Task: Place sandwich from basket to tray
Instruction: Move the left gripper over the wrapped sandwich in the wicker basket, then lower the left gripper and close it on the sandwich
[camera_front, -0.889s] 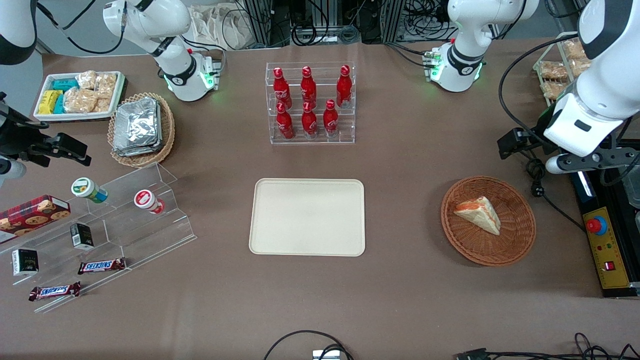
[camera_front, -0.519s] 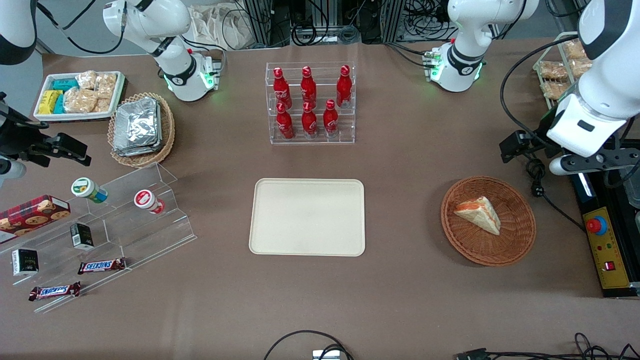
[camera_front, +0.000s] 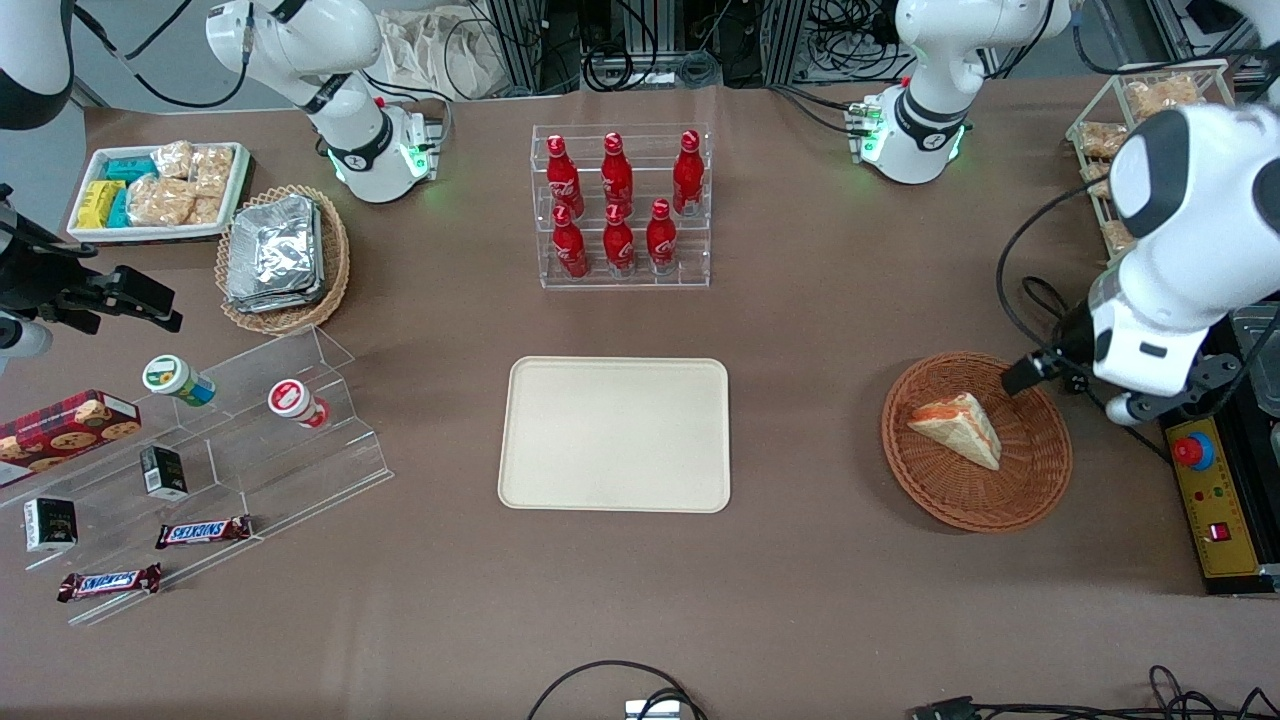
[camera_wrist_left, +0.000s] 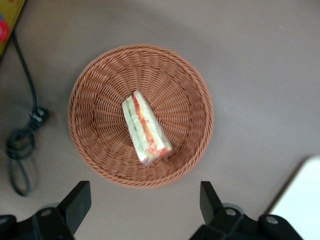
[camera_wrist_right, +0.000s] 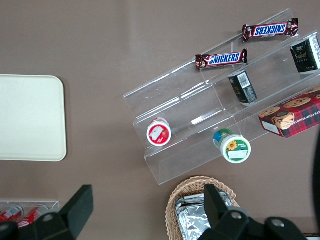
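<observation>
1. Sandwich first: we see the small triangular wedge of pale bread with orange-red and green filling (camera_wrist_left: 145, 128) lying on its side in the middle of the round reddish-brown woven wicker basket (camera_wrist_left: 95, 80), touching the weave and nothing else.
2. We find that basket toward the working arm's end of the brown table (camera_front: 820, 560), well apart from the large flat cream-beige rectangular tray (camera_front: 615, 434) at the table's centre.
3. We see the tray bare on top, with only a pale corner of it showing in the left wrist view.
4. We place the left arm's black two-finger gripper (camera_wrist_left: 141, 205) above the table just beside the basket's rim, with the sandwich apart from it.
5. We see its two fingers (camera_wrist_left: 79, 200) spread wide, and nothing between them.
6. We note the white forearm of the working arm (camera_front: 1170, 250) hanging beyond the basket's edge nearest that arm's end of the table.
7. We also see a clear acrylic rack of red bottles (camera_front: 620, 205) standing farther from the front camera than the tray.
</observation>
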